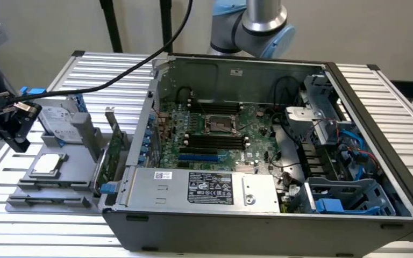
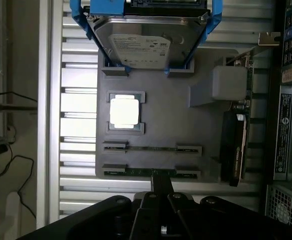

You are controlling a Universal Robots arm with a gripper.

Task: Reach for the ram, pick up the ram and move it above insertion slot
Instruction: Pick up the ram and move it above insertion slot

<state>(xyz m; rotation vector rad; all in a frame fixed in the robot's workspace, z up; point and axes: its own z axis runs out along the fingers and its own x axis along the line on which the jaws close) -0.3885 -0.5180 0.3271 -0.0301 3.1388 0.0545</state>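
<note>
— Where's the ram?
— The ram, a thin green circuit stick, stands on edge in end brackets at the near edge of the grey moulded fixture tray, at the exterior view's left. A second stick sits just behind it. I'd guess they stand that way so the top edges are free to pinch.
— And the black gripper?
— Closed, holding nothing, hovering above the sticks.
— Any writing?
— White labels on the grey power supply box and the silver hard drive, none of them readable.

Power supply label, hard drive label, print seemingly illegible
</note>
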